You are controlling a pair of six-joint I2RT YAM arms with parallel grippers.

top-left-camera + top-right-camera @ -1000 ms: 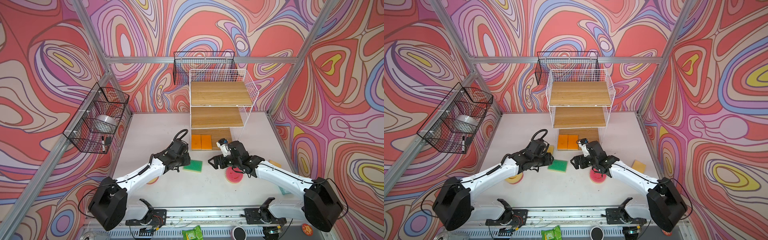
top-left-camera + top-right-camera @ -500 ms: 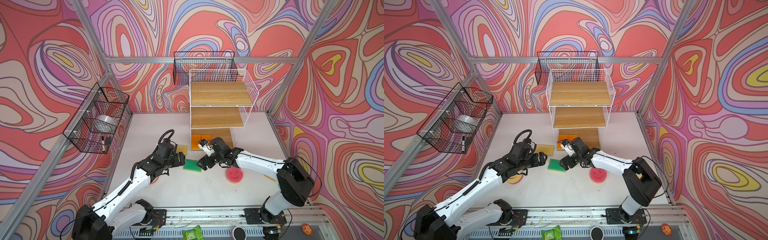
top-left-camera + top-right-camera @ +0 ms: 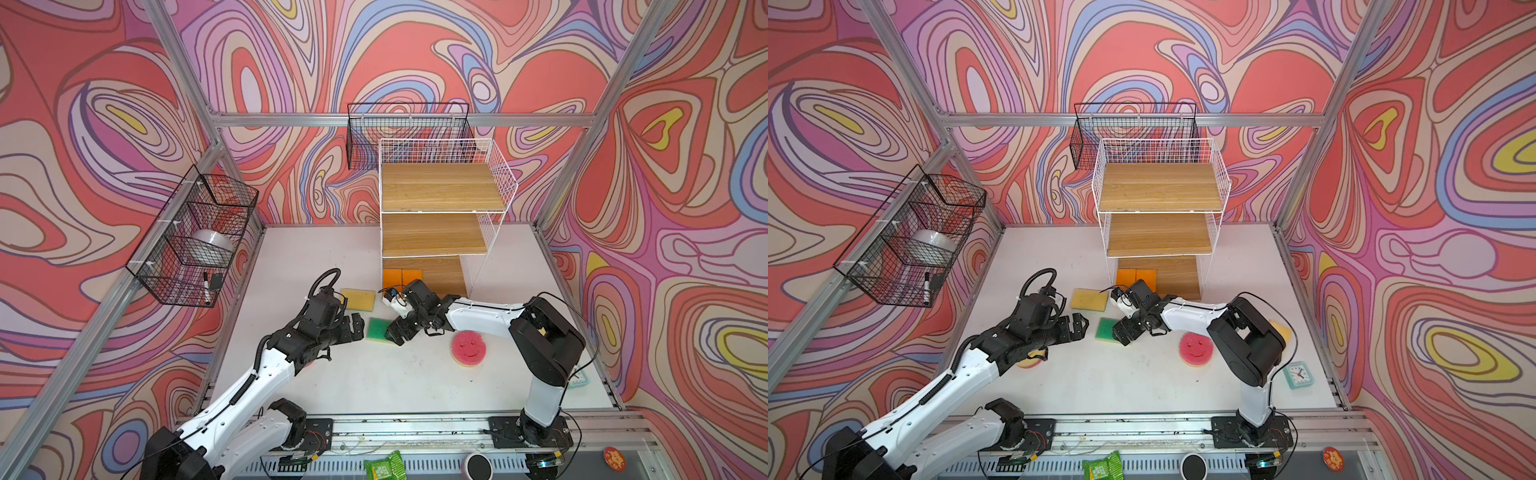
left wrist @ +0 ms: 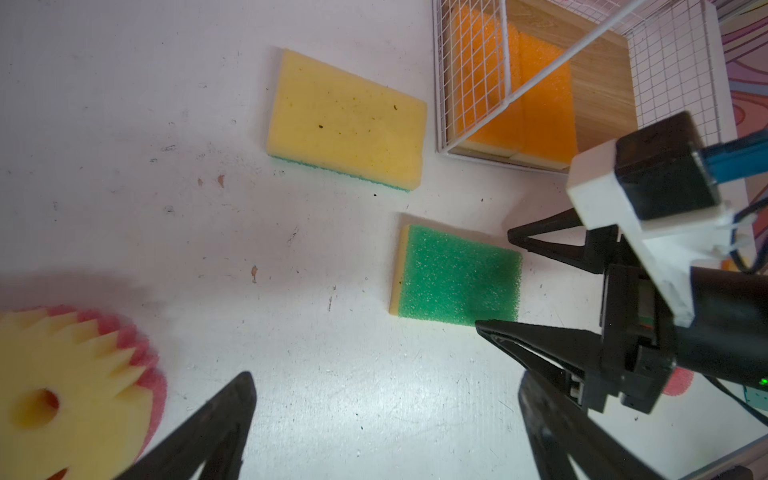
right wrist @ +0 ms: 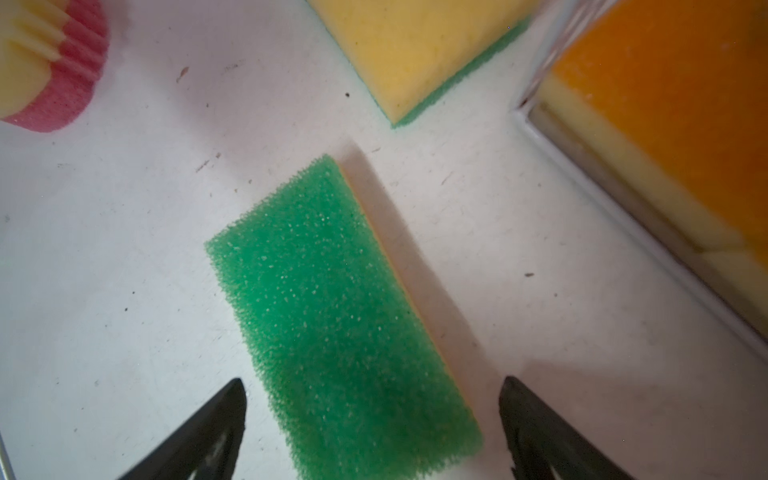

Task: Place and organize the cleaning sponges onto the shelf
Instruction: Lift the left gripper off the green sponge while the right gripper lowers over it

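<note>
- White tabletop (image 3: 395,386); shelf (image 3: 440,187) at the back, 2 orange sponges (image 3: 402,275) on its bottom board.
- Green sponge (image 3: 378,328) lies on the table, green face up, long axis pointing into the right gripper (image 3: 397,332): jaws spread astride 1 end, apparently untouched.
- Left gripper (image 3: 356,328): spread, empty, just beside the opposite end.

A black basket (image 3: 888,278) holds a white bowl (image 3: 932,245) and marker (image 3: 927,286) — a teal clock (image 3: 1298,374) rests on the table (image 3: 1121,382).

The green sponge (image 5: 340,316) looks coarse and porous, the shelf (image 3: 440,187) matt wood in white wire.
</note>
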